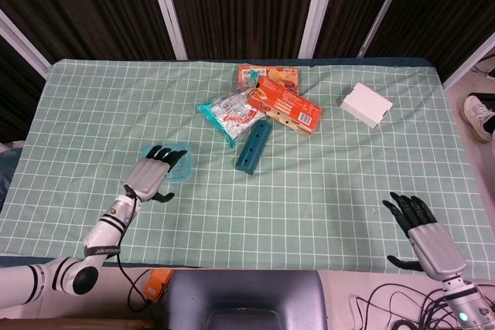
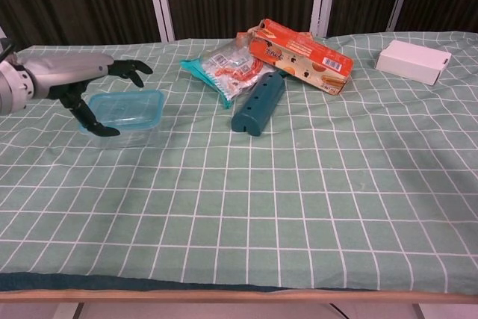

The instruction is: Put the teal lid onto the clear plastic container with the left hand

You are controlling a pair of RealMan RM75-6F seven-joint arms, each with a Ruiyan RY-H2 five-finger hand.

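Observation:
The teal lid (image 2: 127,107) lies flat on top of the clear plastic container (image 2: 123,129) at the left of the table; in the head view the lid (image 1: 179,166) is partly covered by my hand. My left hand (image 1: 151,175) (image 2: 78,80) hovers just left of and above it, fingers spread and holding nothing; its thumb hangs beside the container's left edge. My right hand (image 1: 424,231) is open near the table's front right edge, far from the container. The chest view does not show it.
A dark teal perforated block (image 1: 254,146) lies mid-table. Behind it sit a snack bag (image 1: 226,112), an orange carton (image 1: 285,104) and another orange pack (image 1: 267,75). A white box (image 1: 366,104) stands at the back right. A cable runs along my left arm.

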